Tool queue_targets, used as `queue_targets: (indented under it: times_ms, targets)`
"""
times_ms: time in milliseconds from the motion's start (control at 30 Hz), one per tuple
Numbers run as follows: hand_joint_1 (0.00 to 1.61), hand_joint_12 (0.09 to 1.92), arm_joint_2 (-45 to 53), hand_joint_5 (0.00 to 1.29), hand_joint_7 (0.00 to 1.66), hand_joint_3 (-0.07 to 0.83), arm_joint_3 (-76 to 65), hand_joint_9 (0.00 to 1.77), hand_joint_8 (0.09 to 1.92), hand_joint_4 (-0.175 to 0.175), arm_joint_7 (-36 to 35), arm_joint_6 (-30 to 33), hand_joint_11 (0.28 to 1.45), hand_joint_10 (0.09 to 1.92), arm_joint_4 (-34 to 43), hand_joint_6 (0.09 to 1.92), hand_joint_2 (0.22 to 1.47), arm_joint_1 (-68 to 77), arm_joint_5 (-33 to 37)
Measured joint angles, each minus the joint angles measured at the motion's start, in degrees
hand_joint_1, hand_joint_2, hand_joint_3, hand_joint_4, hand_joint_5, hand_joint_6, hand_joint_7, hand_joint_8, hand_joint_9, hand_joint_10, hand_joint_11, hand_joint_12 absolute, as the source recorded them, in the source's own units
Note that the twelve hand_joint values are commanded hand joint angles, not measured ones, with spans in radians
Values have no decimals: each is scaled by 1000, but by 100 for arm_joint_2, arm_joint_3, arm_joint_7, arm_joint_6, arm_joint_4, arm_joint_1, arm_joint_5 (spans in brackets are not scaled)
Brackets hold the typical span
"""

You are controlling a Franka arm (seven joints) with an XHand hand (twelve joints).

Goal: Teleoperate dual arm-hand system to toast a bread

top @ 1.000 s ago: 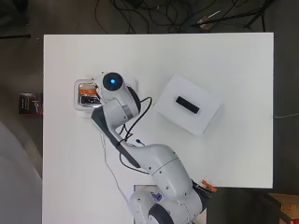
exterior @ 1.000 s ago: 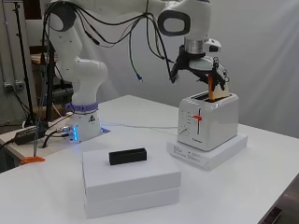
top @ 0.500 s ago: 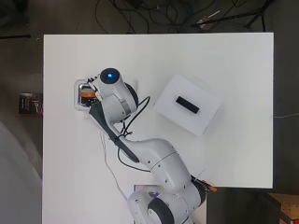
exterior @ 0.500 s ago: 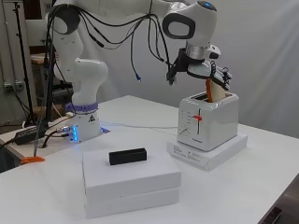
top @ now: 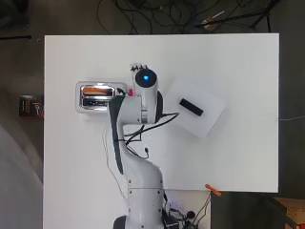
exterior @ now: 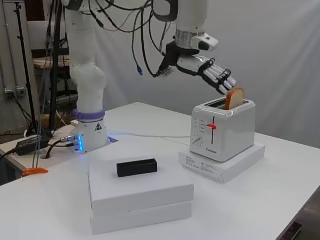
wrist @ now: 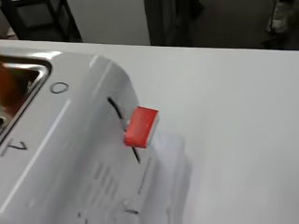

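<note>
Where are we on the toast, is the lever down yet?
Done: bread stands in the toaster slot, top poking out. In hand: nothing; the hand is open above the toaster. Left: the red lever sits near the top of its track, not yet pressed.

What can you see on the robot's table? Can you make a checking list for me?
Surface: white table, mostly bare.
Job's things: white toaster on a flat white box; bread slice sticking up out of one slot; red lever on the toaster's side.
Clutter: black block on stacked white boxes; orange tool at the table edge.
Hand: the hand, fingers straight, above the toaster beside the bread, holding nothing.
Cables: black cables along the arm; more on the floor.
Surroundings: grey curtain, metal stand.
</note>
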Motion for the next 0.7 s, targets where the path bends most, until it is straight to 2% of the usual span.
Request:
queue_targets:
  times_ms: [100,233,433,467,500,533,567,600,633,667,700]
  targets:
    - [0,87,968,215,205,4,925,270,87,-13,-465,16,369,87,-5,87,1077,-1550,862]
    - [0,87,1663,219,229,2,1894,306,87,-59,-1108,188,375,87,-104,87,1075,-2682,1772]
    - [0,87,1962,208,305,0,2295,389,87,-97,-1617,348,393,87,-280,87,1055,-3126,2147]
    - [0,87,2008,214,380,1,2340,469,87,-103,-1713,343,414,87,-276,87,1064,-3221,2220]
    - [0,87,2055,245,555,2,2380,643,87,-109,-1781,333,453,87,-267,87,1081,-3322,2276]
    - [0,87,2103,294,795,6,2430,900,87,-116,-1823,312,533,92,-252,87,1102,-3417,2320]
    - [3,410,2141,379,990,6,2489,1100,524,-114,-1824,298,595,616,-236,87,1124,-3474,2338]
    - [4,991,2166,466,1128,5,2544,1281,1100,-106,-1760,295,674,1170,-228,87,1135,-3503,2326]
    - [2,1419,2180,527,1208,2,2566,1399,1495,-98,-1672,309,765,1529,-226,87,1137,-3516,2308]
    - [4,1668,2192,564,1253,0,2584,1463,1719,-91,-1562,336,831,1727,-231,87,1136,-3534,2280]
    - [7,1799,2205,586,1277,-1,2598,1495,1835,-86,-1459,366,871,1829,-245,87,1135,-3553,2263]
